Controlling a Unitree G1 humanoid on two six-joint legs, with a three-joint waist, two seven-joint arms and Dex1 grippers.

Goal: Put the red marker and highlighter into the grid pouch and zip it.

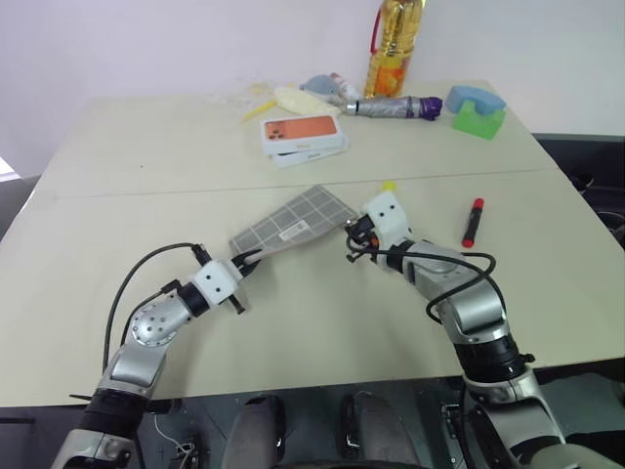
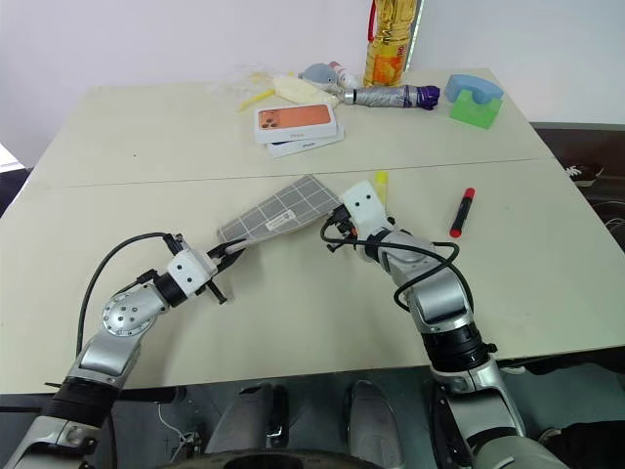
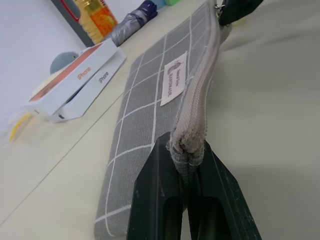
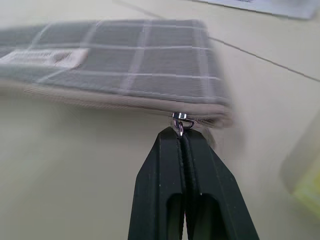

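The grid pouch (image 1: 293,221), grey with white lines and a small white label, lies slanted at the table's middle, stretched between my two grippers. My left gripper (image 1: 248,260) is shut on the near end of its zipper edge (image 3: 192,107). At the far end, my right gripper (image 4: 181,134) is shut on the small metal zipper pull (image 4: 180,121). The zipper line looks closed along the length in view. The yellow highlighter (image 2: 381,183) lies just behind the right gripper, partly hidden by it. Further right, the red marker (image 1: 473,222) lies on the table, apart from both grippers.
A white-and-orange phone box (image 1: 303,133) sits behind the pouch. Along the far edge stand an oil bottle (image 1: 395,44), a folded umbrella (image 1: 395,106), a blue and green object (image 1: 477,109) and small clutter (image 1: 283,96). A seam (image 1: 146,190) crosses the table.
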